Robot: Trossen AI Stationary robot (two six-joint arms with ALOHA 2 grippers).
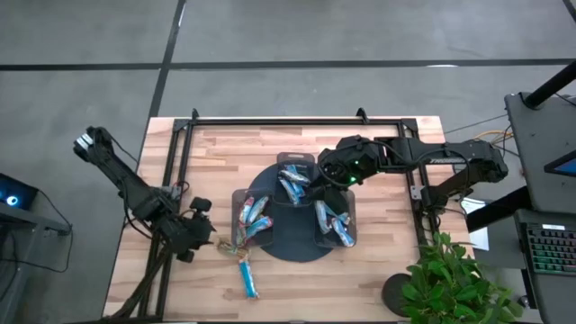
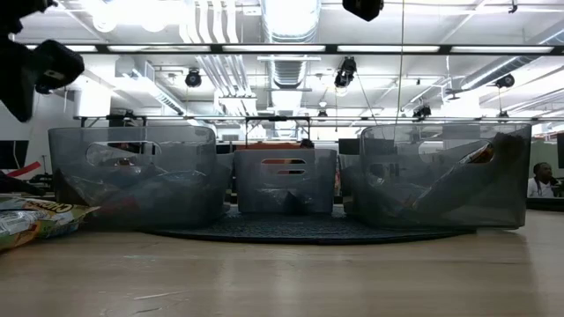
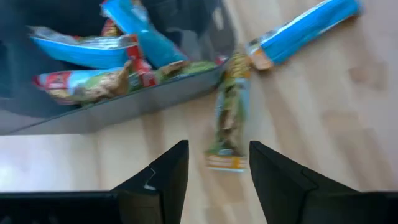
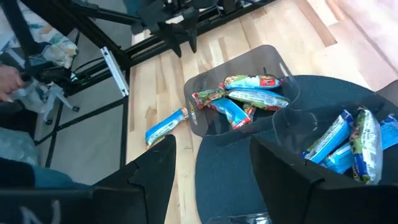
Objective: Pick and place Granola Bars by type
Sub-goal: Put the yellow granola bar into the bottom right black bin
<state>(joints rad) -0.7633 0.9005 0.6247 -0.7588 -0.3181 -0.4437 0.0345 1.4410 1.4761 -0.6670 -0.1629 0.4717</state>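
The granola bars lie mostly in three clear bins on a dark round tray (image 1: 292, 245). The left bin (image 1: 255, 216) holds red, green and blue bars (image 3: 93, 68). Blue ones fill the far bin (image 1: 292, 184) and the right bin (image 1: 335, 223). Two bars lie flat on the wood. A greenish bar (image 3: 231, 118) has one end against the left bin's wall. A blue bar (image 3: 305, 31) lies on its near side. My left gripper (image 3: 214, 168) hovers open just short of the greenish bar. My right gripper (image 1: 328, 171) is open above the far bin.
A black metal frame (image 1: 270, 121) runs along the table's far and left sides. A potted plant (image 1: 450, 283) stands at the near right corner. Bare wood (image 1: 378, 153) lies around the tray. In the right wrist view a person's hand (image 4: 9, 81) shows beyond the table.
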